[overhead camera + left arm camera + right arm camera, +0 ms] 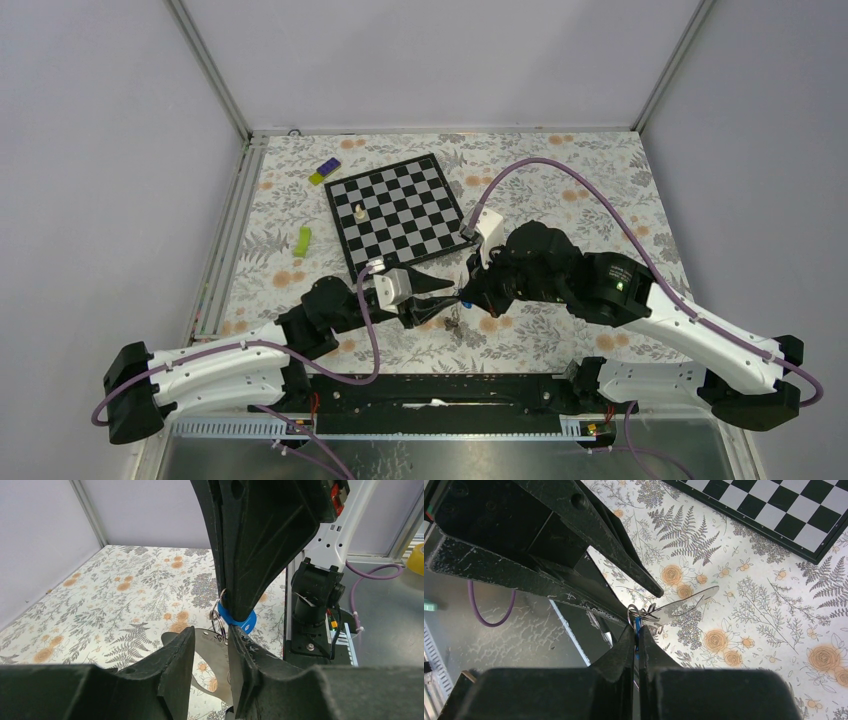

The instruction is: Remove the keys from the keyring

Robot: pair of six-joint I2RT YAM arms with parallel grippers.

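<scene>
The left arm [220, 365] reaches in low from the near-left corner, forearm angled toward the middle of the table. The right arm [690, 325] comes from the near-right corner, elbow raised and wrist bent down and inward, so the two tools meet nose to nose just in front of the black-and-white chessboard [400, 210].

The right gripper [636, 630] has its jaws pressed together, pinching the small blue plastic tag [245, 621] of the thin metal wire keyring [632, 611] and holding it above the table. The left gripper [211, 632] stands with its jaws partly spread. The flat silvery metal keys [684, 605] hang from the ring and one blade lies in the gap between its fingers [175, 660]. Whether either finger touches the blade cannot be told. From the right wrist view the keys jut sideways past the left gripper's tips, off the surface.

The table wears a cream cloth printed with grey ferns and orange flowers [560, 190]. A small white chess piece [358, 211] stands on the board near its left edge. A yellow-and-purple block [324, 172] lies beyond the board's far-left corner, and a slim lime-green object [302, 240] lies to the board's left. Plain grey walls [430, 60] enclose the cell.
</scene>
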